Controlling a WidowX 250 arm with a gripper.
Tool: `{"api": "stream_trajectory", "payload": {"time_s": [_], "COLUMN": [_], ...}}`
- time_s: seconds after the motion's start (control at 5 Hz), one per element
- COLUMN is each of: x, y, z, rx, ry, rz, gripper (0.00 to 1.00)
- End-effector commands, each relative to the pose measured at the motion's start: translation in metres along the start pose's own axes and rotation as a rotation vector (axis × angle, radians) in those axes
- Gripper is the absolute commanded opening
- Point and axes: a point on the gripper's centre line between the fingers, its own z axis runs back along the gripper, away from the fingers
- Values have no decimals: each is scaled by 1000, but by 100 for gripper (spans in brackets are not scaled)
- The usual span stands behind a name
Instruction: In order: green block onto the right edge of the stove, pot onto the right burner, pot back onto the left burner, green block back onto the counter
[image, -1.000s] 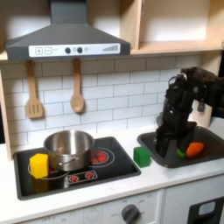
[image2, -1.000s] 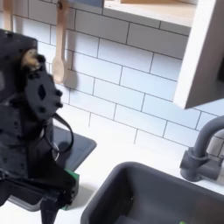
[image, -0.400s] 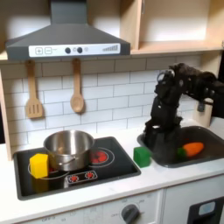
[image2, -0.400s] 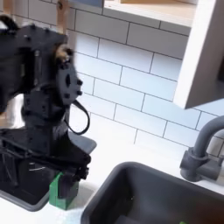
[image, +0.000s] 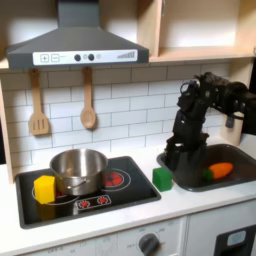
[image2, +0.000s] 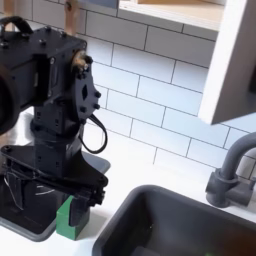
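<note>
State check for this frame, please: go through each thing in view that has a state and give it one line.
green block: on the white counter, between stove and sink, not held.
pot: upright on the stove's left burner.
yellow block: on the stove, touching the pot.
toy carrot: lying in the sink.
gripper: above the sink's edge, near the green block; jaws' state unclear.
spatula and wooden spoon: hanging on the wall.

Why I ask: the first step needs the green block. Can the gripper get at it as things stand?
Probably yes. The gripper hangs just beside and above the green block, which sits on the counter with nothing over it.
</note>
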Motion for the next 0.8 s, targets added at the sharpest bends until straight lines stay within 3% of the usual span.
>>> {"api": "stream_trajectory", "payload": {"time_s": [0.0, 0.2, 0.4, 0.6], "x": [0, 0, 0, 8], "y": [0, 0, 3, 3], "z": [0, 0, -10, -9], "rx": [-1, 0, -24, -8], "ry": [0, -2, 10, -24], "rz": [0, 0, -17, -38], "gripper": [100, 100, 100, 100]}}
